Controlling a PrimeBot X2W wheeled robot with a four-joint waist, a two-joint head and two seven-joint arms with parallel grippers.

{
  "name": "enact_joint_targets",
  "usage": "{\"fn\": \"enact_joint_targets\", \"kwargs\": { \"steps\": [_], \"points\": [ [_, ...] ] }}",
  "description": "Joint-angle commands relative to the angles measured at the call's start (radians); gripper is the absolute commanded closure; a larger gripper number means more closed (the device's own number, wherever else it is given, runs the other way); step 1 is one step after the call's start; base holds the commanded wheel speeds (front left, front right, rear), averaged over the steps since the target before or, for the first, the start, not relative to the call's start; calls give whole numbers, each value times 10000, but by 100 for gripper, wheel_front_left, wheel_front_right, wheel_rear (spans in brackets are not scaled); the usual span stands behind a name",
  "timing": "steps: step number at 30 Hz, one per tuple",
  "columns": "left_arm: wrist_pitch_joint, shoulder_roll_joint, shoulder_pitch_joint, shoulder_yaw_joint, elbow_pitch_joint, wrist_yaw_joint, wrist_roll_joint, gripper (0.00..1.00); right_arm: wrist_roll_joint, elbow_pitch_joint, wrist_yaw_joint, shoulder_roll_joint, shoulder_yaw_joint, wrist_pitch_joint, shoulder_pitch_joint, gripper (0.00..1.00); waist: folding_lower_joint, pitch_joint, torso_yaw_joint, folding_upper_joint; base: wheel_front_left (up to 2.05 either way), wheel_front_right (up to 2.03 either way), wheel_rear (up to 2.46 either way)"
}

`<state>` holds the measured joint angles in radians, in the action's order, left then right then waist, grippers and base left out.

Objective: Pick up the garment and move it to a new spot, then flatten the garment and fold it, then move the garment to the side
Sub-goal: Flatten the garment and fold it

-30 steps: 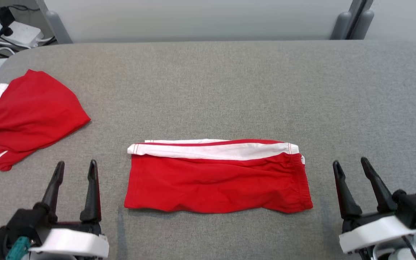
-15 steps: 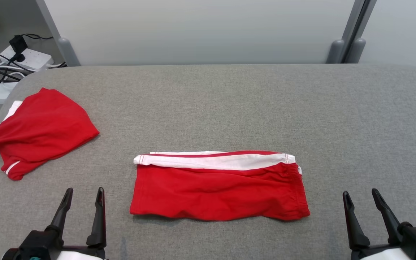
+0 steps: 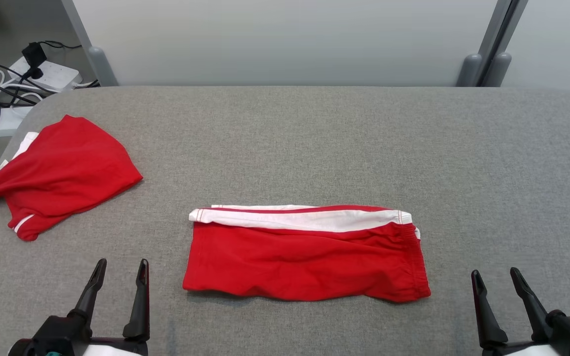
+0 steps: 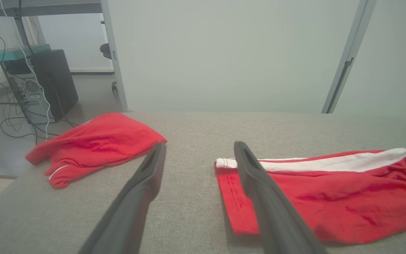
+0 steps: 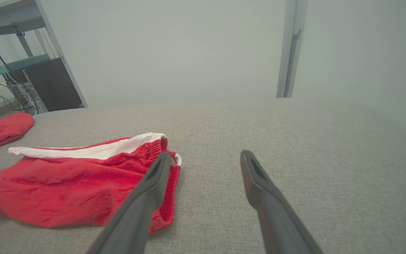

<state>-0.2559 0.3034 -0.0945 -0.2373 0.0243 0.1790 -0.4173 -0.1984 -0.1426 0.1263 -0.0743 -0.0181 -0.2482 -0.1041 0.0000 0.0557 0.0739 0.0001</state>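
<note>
On the grey table (image 3: 314,128), near its front edge and about midway between the two arms, lie the shorts (image 3: 307,262). They are red and folded into a flat oblong, with a few soft creases across the top. A white stripe runs along the far long edge. The gathered waistband is at the robot's right end and the hem at its left end.

Left hand (image 3: 122,263): fingers spread wide, nothing between them. It sits beside the hem end and apart from the cloth, fingers pointing away from the robot. In the left wrist view the left hand (image 4: 200,145) looks across the table, with the shorts (image 4: 330,190) off to one side.

Right hand (image 3: 494,273): also spread wide and holding nothing, beside the waistband end with bare table between. In the right wrist view the right hand (image 5: 206,154) has one finger crossing in front of the shorts (image 5: 72,183).

A crumpled garment (image 3: 62,170), red with white trim, lies at the table's far left corner, well apart from the shorts. Beyond that corner, a power strip (image 3: 50,74) and cables lie on the floor.
</note>
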Motion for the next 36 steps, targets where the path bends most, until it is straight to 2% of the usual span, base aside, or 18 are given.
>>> {"fn": "enact_joint_targets", "kwargs": {
  "steps": [1,7,9,15,21,27,28,29,30,36],
  "points": [
    [-58,135,521,438,-194,-65,112,0,-128,147,44,-199,-303,-135,483,0,0,64,9,-1,0,0,0],
    [-58,-86,896,362,-127,-276,283,0,-738,-955,44,-445,-759,-69,1421,0,0,331,248,-1,0,0,0],
    [-58,-279,1145,219,-19,-445,405,0,-1110,-1806,44,-690,-1218,223,2003,0,0,440,542,-1,0,0,0],
    [-59,-624,1484,157,301,-854,584,0,-1819,-3147,44,-951,-1869,676,2723,0,0,571,1137,-1,0,0,0],
    [-59,-913,1613,341,517,-1162,781,0,-2424,-3985,44,-896,-2139,1011,3091,0,0,674,1426,-1,0,0,0],
    [-59,-1119,1679,583,621,-1413,985,0,-3146,-4386,44,-790,-2580,1340,3408,0,0,788,1413,-1,0,0,0],
    [-59,-1150,1691,619,638,-1454,1016,0,-3275,-4427,44,-793,-2668,1405,3456,43,0,807,1385,-1,0,0,0],
    [-59,-1181,1704,656,654,-1492,1047,0,-3400,-4455,44,-804,-2736,1430,3505,63,0,824,1355,-1,0,0,0],
    [-59,-1206,1720,686,668,-1536,1082,0,-3501,-4481,44,-824,-2801,1431,3551,100,0,840,1325,-1,0,0,0],
    [-59,-1350,1778,892,742,-1729,1265,0,-4027,-4654,44,-1039,-2963,1263,3574,100,0,880,1146,-1,0,0,0]
  ]
}}
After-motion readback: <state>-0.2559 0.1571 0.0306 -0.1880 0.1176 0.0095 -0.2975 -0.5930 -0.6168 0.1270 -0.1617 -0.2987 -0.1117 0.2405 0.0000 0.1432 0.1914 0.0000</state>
